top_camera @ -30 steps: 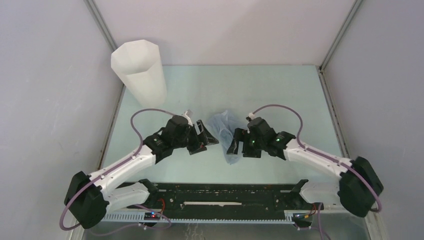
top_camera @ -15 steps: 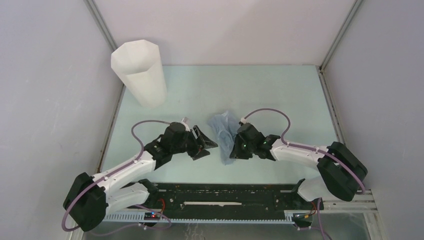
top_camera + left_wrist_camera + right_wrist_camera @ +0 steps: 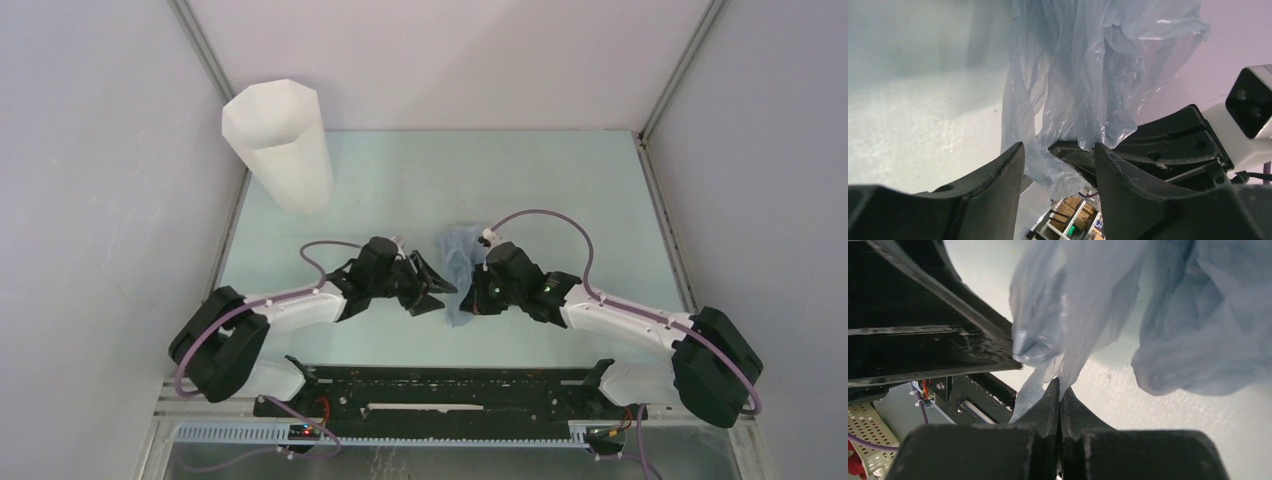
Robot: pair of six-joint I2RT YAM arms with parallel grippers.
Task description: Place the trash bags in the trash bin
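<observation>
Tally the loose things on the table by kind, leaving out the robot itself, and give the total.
Pale blue trash bag: 1
White trash bin: 1
Total: 2

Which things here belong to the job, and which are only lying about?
Job: blue trash bag; white trash bin; right claw, shut on the bag; left claw, open.
Not the job: purple cables; black rail.

Pale blue bag [image 3: 458,258], white bin [image 3: 281,142]
</observation>
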